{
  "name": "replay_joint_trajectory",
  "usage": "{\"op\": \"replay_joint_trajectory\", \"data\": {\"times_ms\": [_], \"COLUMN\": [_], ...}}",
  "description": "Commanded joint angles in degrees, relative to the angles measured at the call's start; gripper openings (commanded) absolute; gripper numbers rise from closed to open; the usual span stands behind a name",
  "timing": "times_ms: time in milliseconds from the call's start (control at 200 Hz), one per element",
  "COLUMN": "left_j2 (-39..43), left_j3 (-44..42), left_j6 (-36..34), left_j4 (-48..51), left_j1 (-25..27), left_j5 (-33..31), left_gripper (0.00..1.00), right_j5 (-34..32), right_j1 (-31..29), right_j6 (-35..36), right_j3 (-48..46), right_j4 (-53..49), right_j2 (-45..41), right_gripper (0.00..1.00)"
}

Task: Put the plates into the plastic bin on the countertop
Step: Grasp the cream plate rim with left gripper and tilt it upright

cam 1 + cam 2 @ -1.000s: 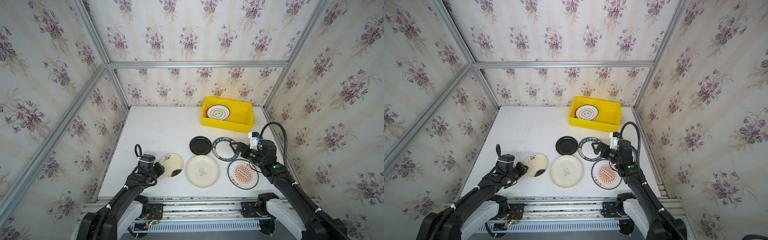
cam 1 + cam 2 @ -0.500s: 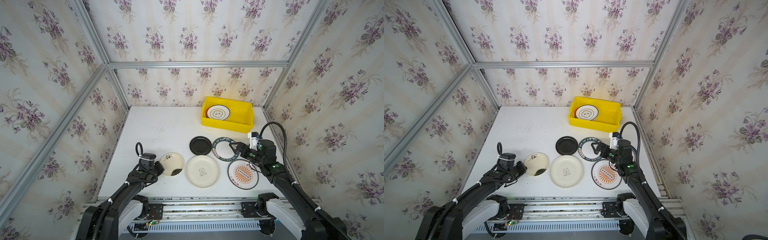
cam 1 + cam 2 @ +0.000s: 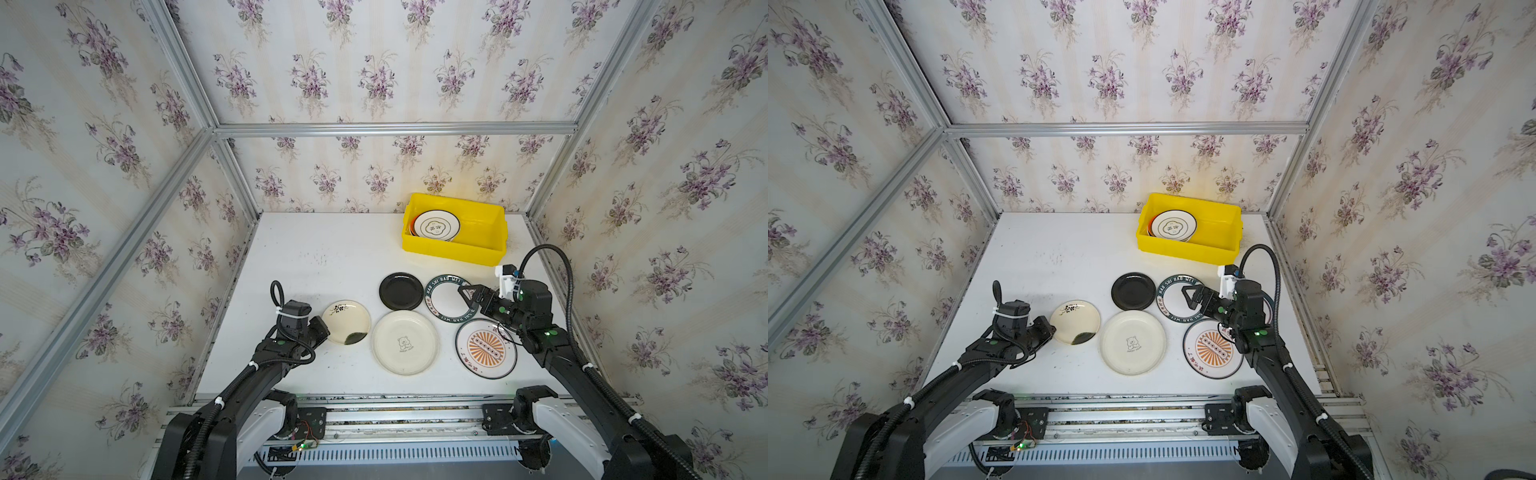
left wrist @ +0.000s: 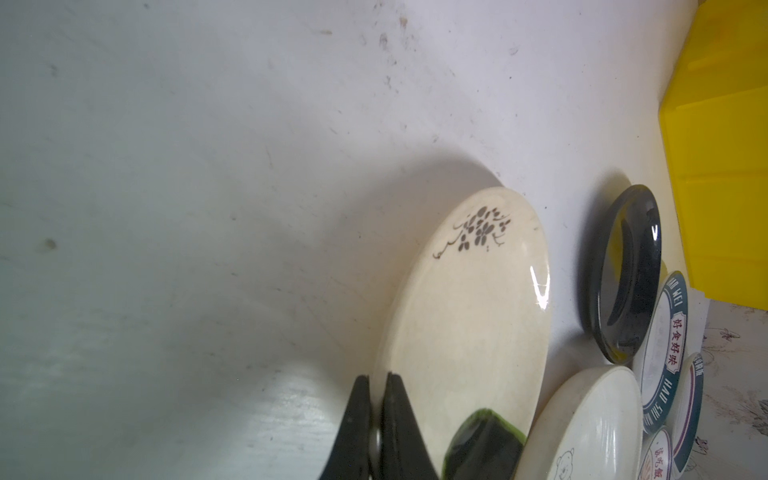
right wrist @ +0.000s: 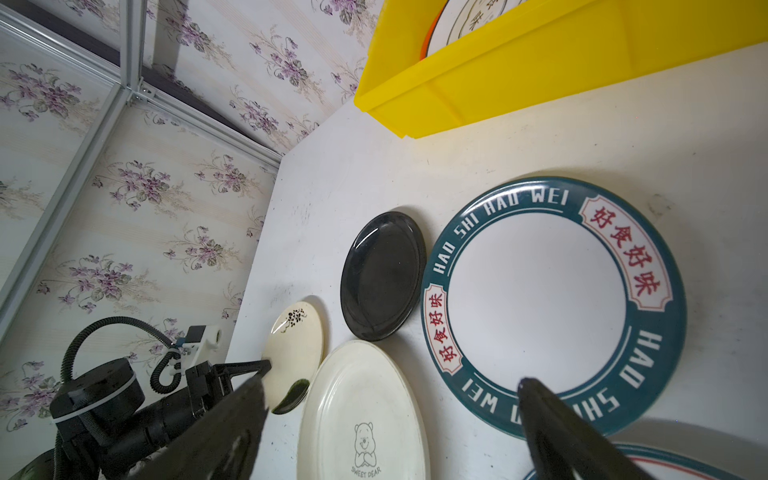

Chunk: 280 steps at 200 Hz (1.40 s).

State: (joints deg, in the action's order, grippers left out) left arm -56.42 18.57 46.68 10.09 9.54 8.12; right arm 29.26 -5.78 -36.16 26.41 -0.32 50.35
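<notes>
Left wrist view shows the left gripper point(image 4: 376, 380) clenched on the rim of the ink-smudged plate point(image 4: 469, 324); in a top view the right gripper point(image 3: 466, 301) hangs spread above the lettered plate point(image 3: 444, 299).

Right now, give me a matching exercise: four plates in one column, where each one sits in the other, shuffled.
1 ink-smudge plate
2 teal-lettered plate
3 bear plate
4 flower-outline plate

a in the yellow bin
b rim pinched in shut left jaws
c below open right jaws
d free on the countertop, front middle

Pairs: 1-b, 2-c, 3-d, 4-a
</notes>
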Motion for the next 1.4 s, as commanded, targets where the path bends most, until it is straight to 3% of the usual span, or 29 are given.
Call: {"op": "replay_joint_trajectory", "data": {"times_ms": [0, 660, 1394], "left_j2": [0.09, 2.0, 13.01], "left_j3": [0.41, 2.56, 7.49], "left_j6": [-0.53, -0.06, 3.17], "left_j4": [3.54, 3.77, 3.69], "left_j1": [-0.05, -0.05, 1.71], "left_j5": [-0.9, 0.68, 5.06], "left_gripper": [0.0, 0.0, 0.0], "right_j5": [0.28, -0.49, 0.82], "right_j1": [0.01, 0.06, 0.05], "right_j6": [-0.05, 0.19, -1.76], "right_j3": [-0.21, -0.84, -0.01], "right_j4": [2.91, 2.52, 2.78], "right_j2": [-0.16, -0.12, 2.57], "right_gripper": [0.97, 0.97, 0.92]}}
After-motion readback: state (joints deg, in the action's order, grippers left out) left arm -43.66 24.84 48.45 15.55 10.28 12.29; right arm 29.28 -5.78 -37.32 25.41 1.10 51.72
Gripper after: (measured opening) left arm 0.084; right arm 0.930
